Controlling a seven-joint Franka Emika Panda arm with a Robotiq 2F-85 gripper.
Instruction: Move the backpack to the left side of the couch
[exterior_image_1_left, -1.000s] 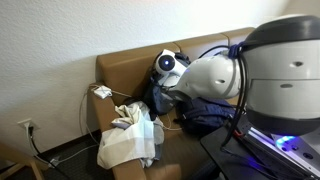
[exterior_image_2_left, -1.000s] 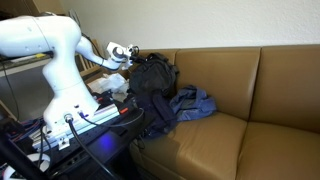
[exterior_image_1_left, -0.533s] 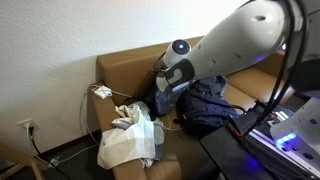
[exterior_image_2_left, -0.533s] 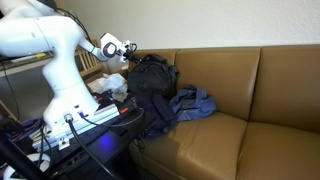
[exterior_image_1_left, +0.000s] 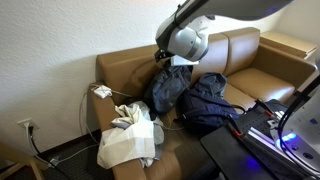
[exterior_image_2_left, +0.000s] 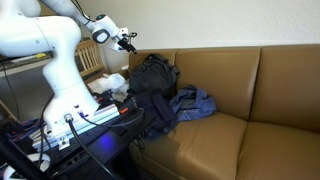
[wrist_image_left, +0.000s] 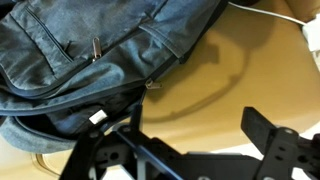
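Observation:
The dark grey backpack stands slumped against the back of the brown couch at its armrest end. In the wrist view the backpack fills the upper left, with zippers showing. My gripper hangs in the air above and beside the backpack, apart from it. In the wrist view the gripper is open and empty, with bare couch leather between its fingers.
A blue garment lies on the seat against the backpack. White cloth is heaped over the armrest. A charger with its cable and a wall outlet are by the couch end. The robot base stands beside the couch.
My gripper has risen from the backpack's top to well above it. The backpack and the garment have not moved.

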